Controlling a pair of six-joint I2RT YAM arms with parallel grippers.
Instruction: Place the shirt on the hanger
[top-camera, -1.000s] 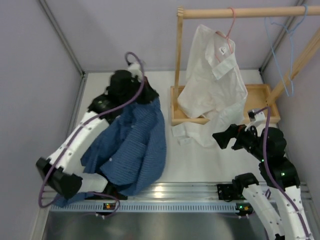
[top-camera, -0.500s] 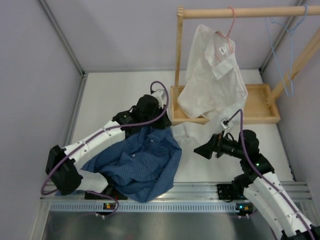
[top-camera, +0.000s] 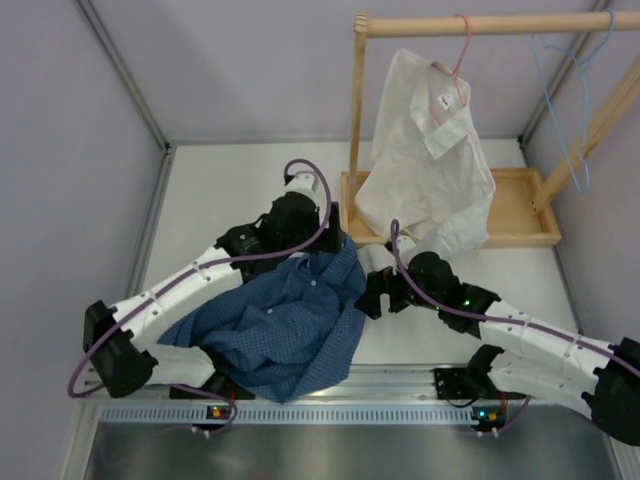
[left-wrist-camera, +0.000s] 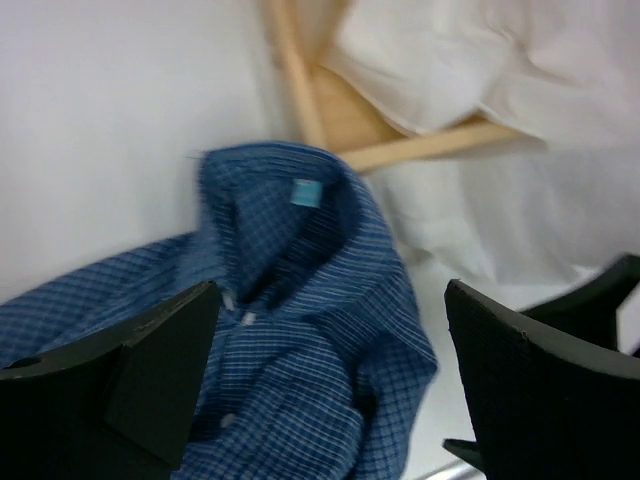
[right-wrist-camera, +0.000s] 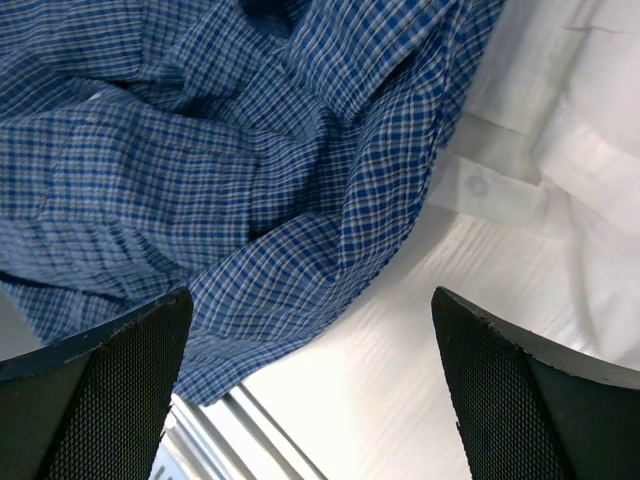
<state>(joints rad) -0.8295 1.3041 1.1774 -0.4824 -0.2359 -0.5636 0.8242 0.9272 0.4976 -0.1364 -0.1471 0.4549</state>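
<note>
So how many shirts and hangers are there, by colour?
Blue shirt: 1
White shirt: 1
Pink hanger: 1
Light blue hanger: 1
Total: 4

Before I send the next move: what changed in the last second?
The left gripper lowered the shirt by its collar, then opened and let go; it now lies bunched. The right gripper swung left from the right side to the shirt's edge, jaws open, holding nothing. The white shirt, pink hanger and light blue hanger hang as before.
</note>
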